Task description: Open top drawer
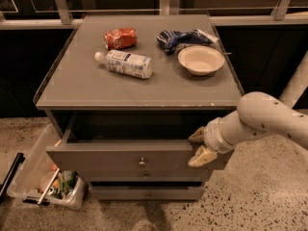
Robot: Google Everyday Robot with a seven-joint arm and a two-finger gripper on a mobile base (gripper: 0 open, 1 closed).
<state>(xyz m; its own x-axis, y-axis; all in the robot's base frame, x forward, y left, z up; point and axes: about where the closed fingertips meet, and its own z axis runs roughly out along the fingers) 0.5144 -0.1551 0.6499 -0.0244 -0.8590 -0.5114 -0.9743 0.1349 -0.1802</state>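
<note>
The top drawer (pixel 106 157) of the grey cabinet is pulled out part way, its grey front carrying a small round metal knob (pixel 142 162) at centre. Its dark inside shows behind the front. My gripper (pixel 198 146) is at the drawer front's upper right edge, one tan finger (pixel 196 135) above the edge and one (pixel 202 157) on the front face. The white arm reaches in from the right. Two narrower drawer fronts (pixel 147 192) sit below, shut.
On the cabinet top (pixel 72 88) lie a red can (pixel 120 37), a plastic bottle (pixel 124 63), a blue bag (pixel 180 37) and a white bowl (pixel 200 59). A clear bin (pixel 45 186) with items stands on the floor at left. A railing runs behind.
</note>
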